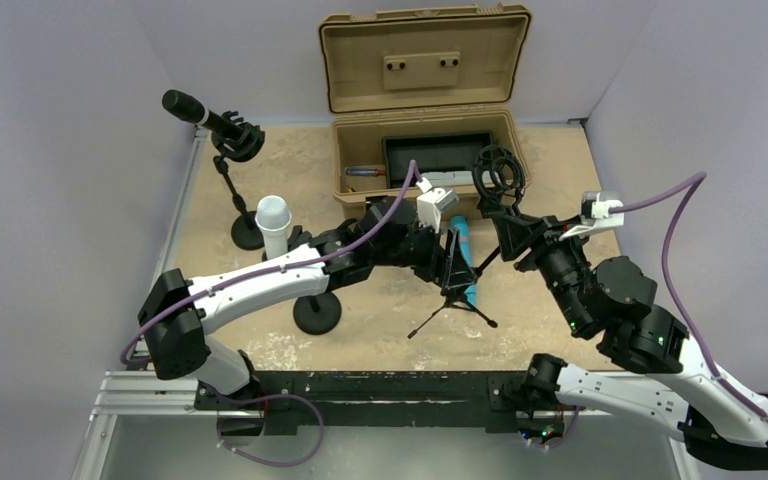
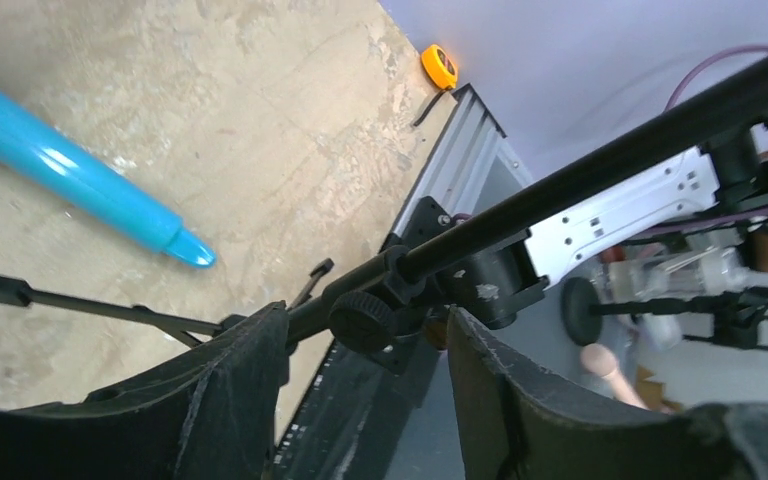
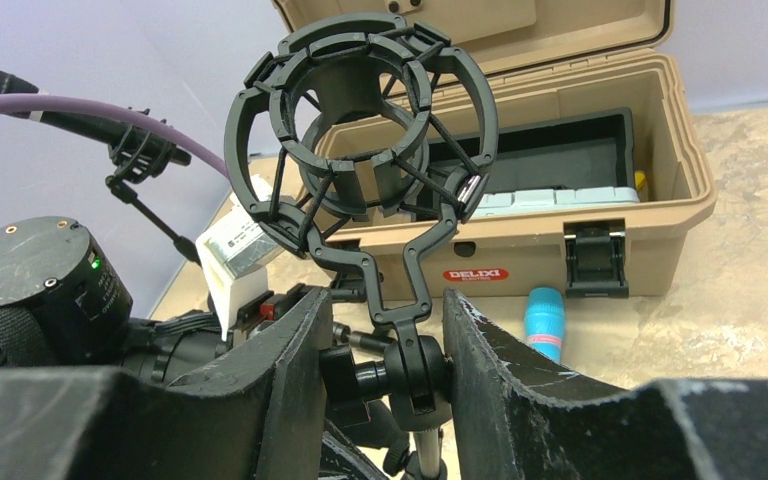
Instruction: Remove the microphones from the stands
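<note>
Even, diffuse overhead light is filling all views; soft shadows are pooling under the arms. Wrist views are blurring toward 6 o'clock, where the near fingers (image 3: 290,400) are falling out of focus.
</note>
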